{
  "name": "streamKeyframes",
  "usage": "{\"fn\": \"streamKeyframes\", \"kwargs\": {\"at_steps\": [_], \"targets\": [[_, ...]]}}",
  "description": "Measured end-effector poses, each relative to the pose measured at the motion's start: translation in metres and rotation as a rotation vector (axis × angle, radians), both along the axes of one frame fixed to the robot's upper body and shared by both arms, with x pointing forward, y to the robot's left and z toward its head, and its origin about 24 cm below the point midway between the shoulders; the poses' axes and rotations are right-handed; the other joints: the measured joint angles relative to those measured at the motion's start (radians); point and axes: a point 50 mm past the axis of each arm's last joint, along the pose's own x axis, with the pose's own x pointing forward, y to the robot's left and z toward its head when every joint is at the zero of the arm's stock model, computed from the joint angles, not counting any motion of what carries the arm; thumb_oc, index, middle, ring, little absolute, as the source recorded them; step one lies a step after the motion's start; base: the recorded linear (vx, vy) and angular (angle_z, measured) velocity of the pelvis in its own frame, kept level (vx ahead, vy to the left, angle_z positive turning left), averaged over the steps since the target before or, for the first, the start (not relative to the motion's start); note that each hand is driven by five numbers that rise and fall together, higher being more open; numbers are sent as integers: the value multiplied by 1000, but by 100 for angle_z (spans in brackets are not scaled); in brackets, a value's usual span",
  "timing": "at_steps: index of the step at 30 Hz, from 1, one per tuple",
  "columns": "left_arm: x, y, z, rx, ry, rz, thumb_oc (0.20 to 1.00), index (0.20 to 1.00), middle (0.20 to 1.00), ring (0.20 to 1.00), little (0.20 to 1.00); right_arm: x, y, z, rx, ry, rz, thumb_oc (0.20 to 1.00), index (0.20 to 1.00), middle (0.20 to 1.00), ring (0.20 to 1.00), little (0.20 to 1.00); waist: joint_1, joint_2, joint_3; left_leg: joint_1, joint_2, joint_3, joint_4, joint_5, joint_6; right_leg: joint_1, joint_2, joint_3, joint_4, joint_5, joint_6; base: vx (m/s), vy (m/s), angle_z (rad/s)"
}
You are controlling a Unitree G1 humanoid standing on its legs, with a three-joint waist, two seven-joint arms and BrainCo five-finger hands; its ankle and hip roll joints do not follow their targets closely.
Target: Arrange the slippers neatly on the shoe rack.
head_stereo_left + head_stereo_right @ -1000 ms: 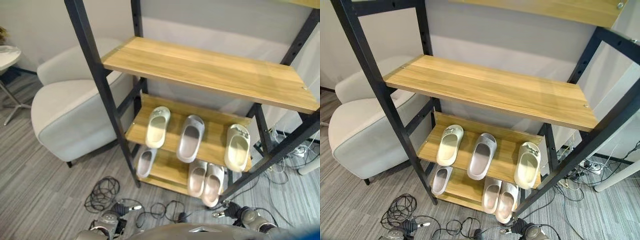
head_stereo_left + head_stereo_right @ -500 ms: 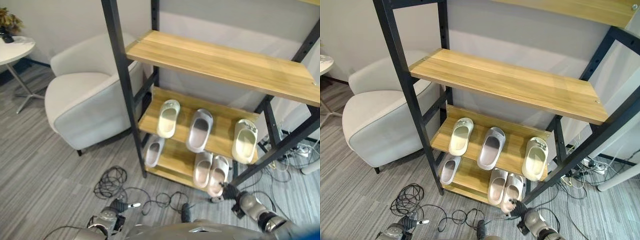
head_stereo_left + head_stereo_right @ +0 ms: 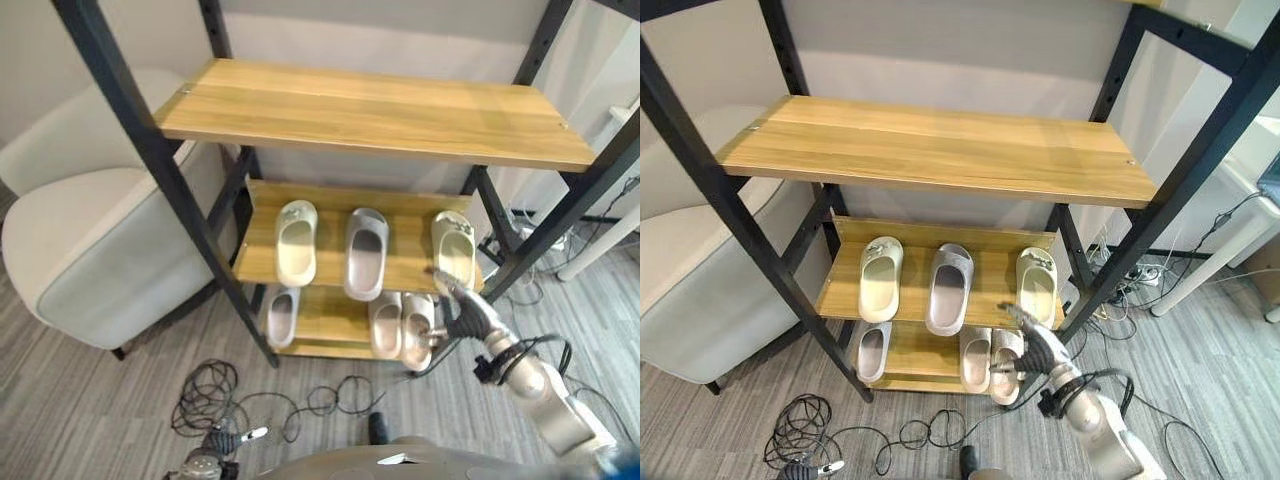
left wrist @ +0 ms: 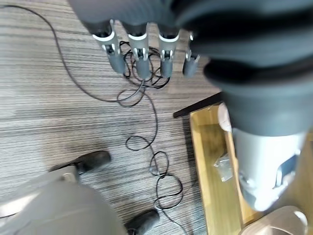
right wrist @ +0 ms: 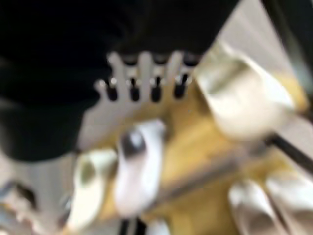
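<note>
Nearby: armchair [image 3: 90, 250] left of shoe rack [image 3: 370, 110], right hand [image 3: 462, 305] before slippers [image 3: 365, 252]

Office or lab-like room: grey striped carpet [image 3: 90, 400], loose cables [image 3: 210, 395] on floor, white armchair [image 3: 80, 250] at left, power strip [image 3: 1140, 272] at right behind metal-and-wood rack [image 3: 370, 110].

Even indoor light, soft shadows; right wrist view motion-blurred.
</note>
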Motion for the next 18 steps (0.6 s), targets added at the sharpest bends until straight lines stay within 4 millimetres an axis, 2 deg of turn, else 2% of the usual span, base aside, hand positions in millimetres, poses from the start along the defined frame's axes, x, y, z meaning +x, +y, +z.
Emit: {"fn": "streamKeyframes", "kwargs": {"at_steps": [7, 11, 15, 18], "targets": [[-5, -4, -2, -11, 14, -4, 1000, 1000, 1000, 1000, 1000, 23, -5, 19, -121, -130, -16, 1000, 1000, 1000, 1000, 1000, 4, -1, 3, 28, 16, -10, -35, 11, -15, 17, 14, -9, -1, -7, -7, 65, -27, 3], [-6, -4, -2, -15, 21, -30, 1000, 1000, 1000, 1000, 1000, 33, -10, 18, -180, -150, -50, 1000, 1000, 1000, 1000, 1000, 31, -5, 4, 24, 20, -25, -38, 14, -19, 17, 16, -21, -2, -15, -10, 27, -24, 9], [-7, -3, -2, -18, 27, -32, 1000, 1000, 1000, 1000, 1000, 51, -21, 15, -246, -152, -116, 1000, 1000, 1000, 1000, 1000, 52, -12, 8, 2, 21, -41, -33, 19, -22, 4, 15, -38, -4, -15, -11, 24, -18, 12], [-9, -2, -2, -15, 31, -31, 1000, 1000, 1000, 1000, 1000, 61, -20, 16, -263, -155, -124, 1000, 1000, 1000, 1000, 1000, 58, -14, 14, -10, 24, -52, -32, 23, -25, -4, 15, -49, -1, -11, -17, -12, -15, 14]]}}
